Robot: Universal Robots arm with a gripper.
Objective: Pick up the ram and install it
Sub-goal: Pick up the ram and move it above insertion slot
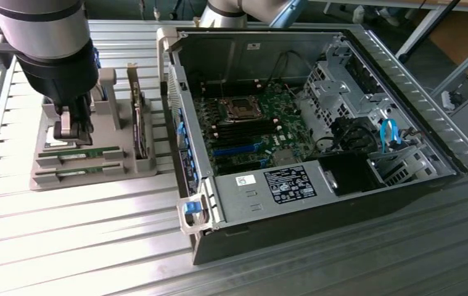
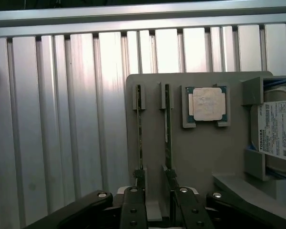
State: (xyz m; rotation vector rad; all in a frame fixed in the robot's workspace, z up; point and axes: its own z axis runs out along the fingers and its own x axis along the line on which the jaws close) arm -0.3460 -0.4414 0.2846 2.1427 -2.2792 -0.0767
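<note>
exterior view: the grey-and-black robot arm [image 1: 49, 43] stands upright at 10 o'clock in the frame, wrist pointing straight down. its gripper [image 1: 73, 135] is lowered over the grey plastic parts holder [image 1: 53, 182], which rests on the ribbed aluminium desk [image 1: 94, 234]. the holder lies at 9 o'clock of the open black computer case [image 1: 299, 234].

wrist view: the ram [image 2: 168, 129], a long, thin green circuit-board stick, stands on edge in a slot of the holder. a second green stick [image 2: 139, 133] runs parallel just beside it. the gripper is released, jaws apart with nothing between them, and its dark fingertips [image 2: 139, 175] sit at the near ends of the two sticks. whether they touch cannot be told. the same holder carries a square silver processor chip [image 2: 207, 103] in a recess near the sticks. beyond the chip sits a boxy silver hard drive with a white label [image 2: 276, 129].
</note>
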